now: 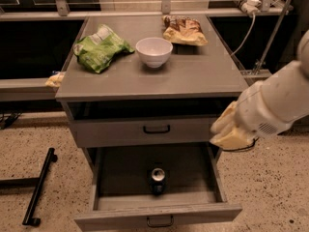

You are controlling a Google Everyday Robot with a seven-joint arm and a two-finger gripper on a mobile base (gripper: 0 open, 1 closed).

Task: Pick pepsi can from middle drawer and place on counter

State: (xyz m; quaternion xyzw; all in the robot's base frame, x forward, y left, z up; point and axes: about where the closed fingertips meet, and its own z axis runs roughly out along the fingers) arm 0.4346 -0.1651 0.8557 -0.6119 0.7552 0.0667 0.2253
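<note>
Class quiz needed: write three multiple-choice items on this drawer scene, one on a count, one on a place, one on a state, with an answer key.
1. How many snack bags lie on the counter? A one; B two; C four.
2. Where is the pepsi can? A on the counter; B in the middle drawer; C on the floor.
3. What state is the middle drawer in? A pulled open; B shut; C taken out altogether.

Key:
1 B: a green bag and a brown bag lie near the white bowl.
2 B: the can stands upright on the drawer's tray, while the gripper hangs beside the upper drawer front, apart from the can.
3 A: its tray shows from above.
</note>
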